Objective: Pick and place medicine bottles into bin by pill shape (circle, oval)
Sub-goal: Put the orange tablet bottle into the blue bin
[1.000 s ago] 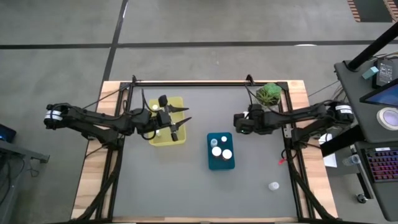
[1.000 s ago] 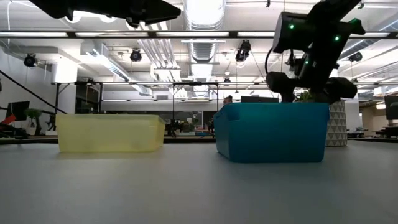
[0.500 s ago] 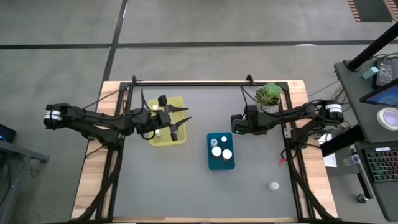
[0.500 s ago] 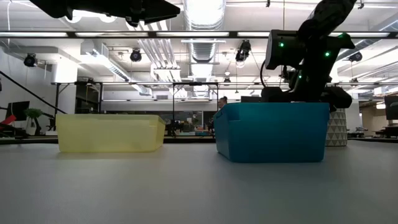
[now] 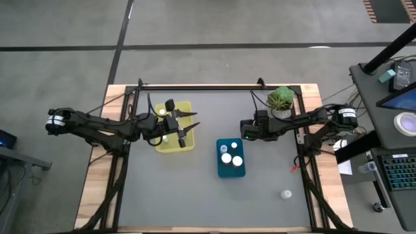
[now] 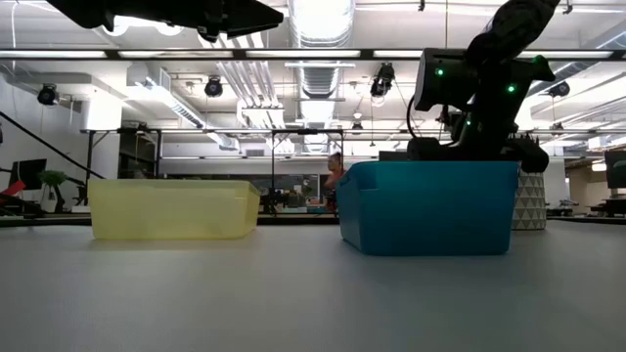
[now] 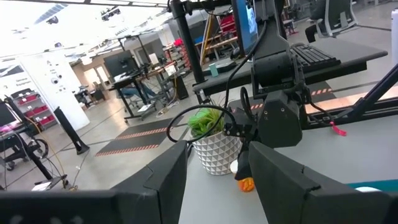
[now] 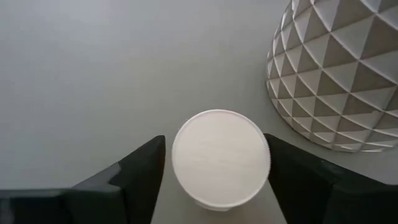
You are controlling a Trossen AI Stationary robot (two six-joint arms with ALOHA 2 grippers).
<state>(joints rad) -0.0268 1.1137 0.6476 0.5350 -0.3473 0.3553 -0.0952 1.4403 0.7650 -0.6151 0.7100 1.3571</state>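
A medicine bottle with a round white cap (image 8: 221, 155) stands upright on the grey table beside the plant's white pot (image 8: 339, 74). Its orange body (image 7: 247, 184) shows in the left wrist view. My right gripper (image 8: 214, 142) slants down over it, open, one finger on each side of the cap. In the low view the blue bin (image 6: 428, 207) hides its fingertips. Four white-capped bottles (image 5: 225, 157) stand in the blue bin (image 5: 219, 170). One more bottle (image 5: 285, 194) stands near the table's front right. My left gripper (image 5: 188, 127) hangs open and empty over the yellow bin (image 5: 187, 146). My right gripper has its two fingers (image 8: 146, 168) close beside the bottle's cap (image 8: 186, 155), one on each side, coming slanting from above. I cannot tell whether they touch it. The bottle stands upright on the table.
The potted green plant (image 5: 281, 99) stands at the far right, right behind the bottle. The yellow bin (image 6: 171, 208) and the blue bin sit side by side mid-table. Open grey table lies along the near edge.
My right gripper has sunk and edged toward the table's left, down over the bottle beside the plant; in the low view it now sits lower behind the blue bin.
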